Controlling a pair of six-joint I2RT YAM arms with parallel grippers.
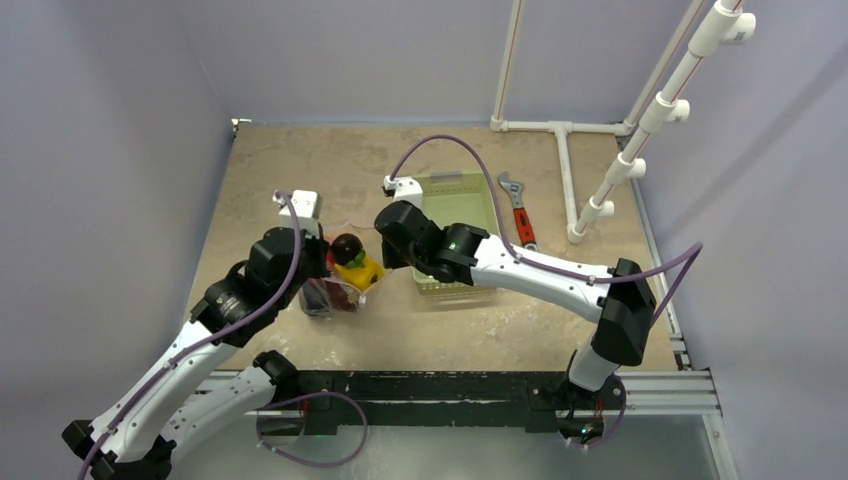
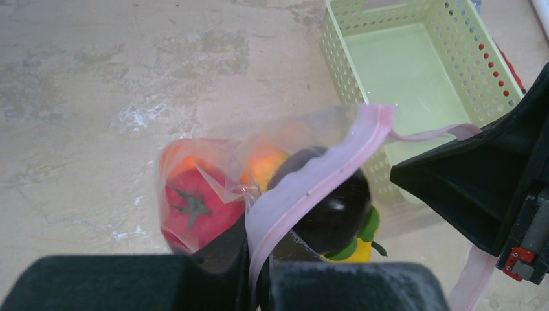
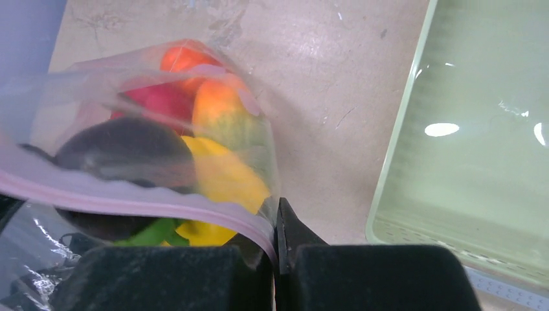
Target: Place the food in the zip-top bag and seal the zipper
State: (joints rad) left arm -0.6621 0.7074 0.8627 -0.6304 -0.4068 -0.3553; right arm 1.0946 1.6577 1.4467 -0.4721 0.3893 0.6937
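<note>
Black padded fingers of the right tool (image 3: pixel 275 259) fill the bottom of its wrist view, closed tight on one end of the pink zipper strip (image 3: pixel 129 201). The left tool (image 2: pixel 259 278) is closed just as tight on the same strip, low in its own view. So each tool holds the bag's mouth and nothing else.

Just past the fingers hangs the clear bag (image 2: pixel 194 155), standing on the surface (image 1: pixel 300 160) at centre left of the overhead view, between the two arms. I count one bag and five pieces of food in it: a red tomato (image 2: pixel 194 207), a dark eggplant (image 2: pixel 330 207), a yellow pepper (image 3: pixel 220 175), a peach (image 3: pixel 220 110) and an orange (image 3: pixel 178 57). The eggplant bulges up at the mouth.

Beyond, right of the bag, sits one green basket (image 2: pixel 340 58); what I can see of its floor has no food. Farther back lie one wrench (image 1: pixel 518 210) and a white pipe frame (image 1: pixel 565 160).

Filling looks finished to me. The mouth gapes between the two pinches, so sealing the zipper is what is left.
</note>
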